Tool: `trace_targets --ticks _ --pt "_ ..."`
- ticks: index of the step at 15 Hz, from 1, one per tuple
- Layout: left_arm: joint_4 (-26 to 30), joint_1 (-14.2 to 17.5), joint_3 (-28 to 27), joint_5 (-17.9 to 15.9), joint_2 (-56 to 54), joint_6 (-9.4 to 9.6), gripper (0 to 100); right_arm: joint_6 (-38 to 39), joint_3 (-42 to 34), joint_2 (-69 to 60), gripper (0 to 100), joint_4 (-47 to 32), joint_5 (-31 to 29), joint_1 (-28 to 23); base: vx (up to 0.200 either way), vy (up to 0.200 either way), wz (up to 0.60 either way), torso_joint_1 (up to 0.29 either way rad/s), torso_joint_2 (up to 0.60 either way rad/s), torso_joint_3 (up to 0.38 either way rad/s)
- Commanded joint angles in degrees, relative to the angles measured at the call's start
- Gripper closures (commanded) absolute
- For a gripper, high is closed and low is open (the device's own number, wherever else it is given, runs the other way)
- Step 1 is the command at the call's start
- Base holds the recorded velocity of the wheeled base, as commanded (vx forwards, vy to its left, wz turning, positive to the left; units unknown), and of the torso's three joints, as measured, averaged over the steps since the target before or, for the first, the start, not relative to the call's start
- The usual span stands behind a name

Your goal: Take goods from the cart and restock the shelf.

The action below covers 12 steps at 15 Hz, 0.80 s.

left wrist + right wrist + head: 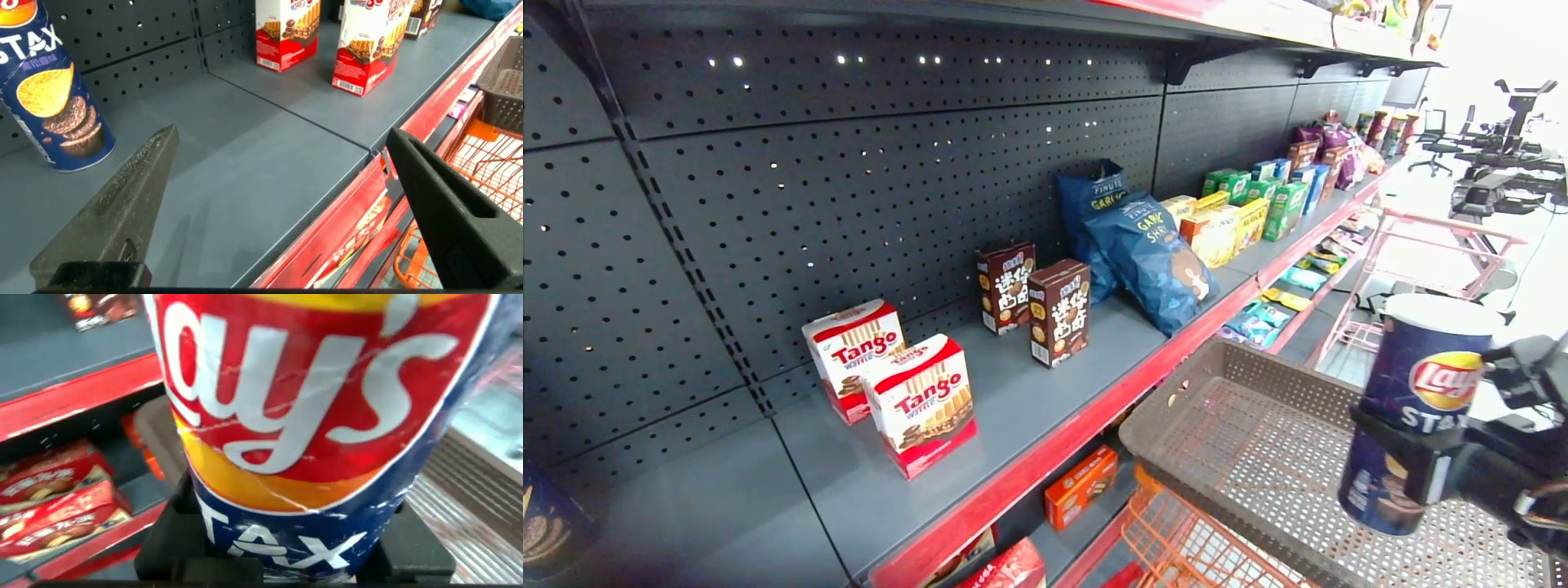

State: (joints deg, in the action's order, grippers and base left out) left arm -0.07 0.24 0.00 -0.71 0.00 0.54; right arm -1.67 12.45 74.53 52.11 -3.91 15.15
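My right tool (1413,461) is clamped around a blue chip can (1425,384), its dark fingers pressing the lower half of the can's body. The can stands nearly upright with its white lid on top. It sits off the shelf (1029,392), out past the shelf's red front edge (1094,420) and over the cart's brown mesh basket (1258,425). I cannot tell whether the can's base is clear of the basket floor. In the right wrist view the can (327,416) fills the space between the fingers.

My left tool (278,220) is spread wide, with nothing between its two dark fingers (122,204). It hangs just above the shelf, near the front edge, touching nothing.

A second blue can (53,98) stands upright on the shelf, close to the perforated back panel (849,180). Bare grey board runs from it to two red-and-white wafer boxes (890,384), which stand staggered, one nearer the back panel and one nearer the front edge. Farther along the shelf there is another open stretch, then two brown boxes (1037,302), then blue snack bags (1152,253) leaning against the back panel. The board in front of the brown boxes is bare out to the front edge. The basket's rim lies close beside the shelf's front edge, slightly below it. An upper shelf (931,12) overhangs the whole row.
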Motion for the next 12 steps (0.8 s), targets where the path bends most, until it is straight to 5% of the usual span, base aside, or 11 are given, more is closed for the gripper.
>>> trace_targets --ticks 1,6,12 --pt "0.0 0.0 0.0 0.0 0.0 -0.01 0 0.2 -7.1 -24.7 100 -10.0 -2.7 -5.7 0.0 0.0 0.0 0.0 0.0 0.0" --pt "0.0 0.0 0.0 0.0 0.0 -0.01 0 -0.1 -9.0 -29.4 100 -14.1 -1.6 -14.2 0.0 0.0 0.0 0.0 0.0 0.0" --pt "0.0 -0.1 0.0 0.0 0.0 -0.01 0 -4.7 -9.2 -34.3 100 -23.5 -5.6 -14.4 0.0 0.0 0.1 0.001 0.0 0.0"
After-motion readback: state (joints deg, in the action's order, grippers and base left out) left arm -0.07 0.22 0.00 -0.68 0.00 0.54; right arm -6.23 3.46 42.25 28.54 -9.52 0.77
